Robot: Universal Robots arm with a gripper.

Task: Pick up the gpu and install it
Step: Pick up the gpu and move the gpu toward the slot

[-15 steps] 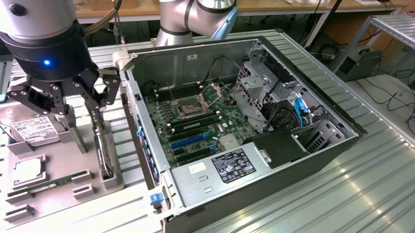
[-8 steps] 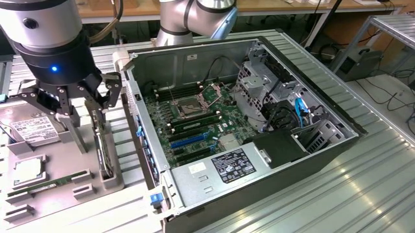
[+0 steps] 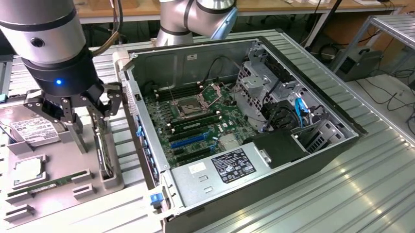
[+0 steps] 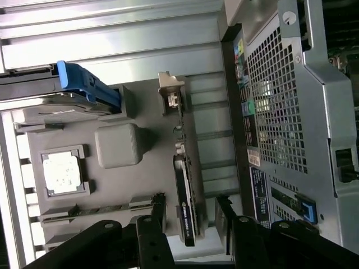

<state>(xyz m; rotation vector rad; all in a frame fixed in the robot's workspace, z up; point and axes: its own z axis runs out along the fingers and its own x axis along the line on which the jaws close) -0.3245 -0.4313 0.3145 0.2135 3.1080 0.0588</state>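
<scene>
The gpu stands on edge at the tray's edge by the case, gripper hovering over it, fingers spread, grabbing nothing.

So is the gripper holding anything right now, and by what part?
Nothing is held. The gripper is open and not touching the gpu, which stands on edge in the grey tray.
</scene>
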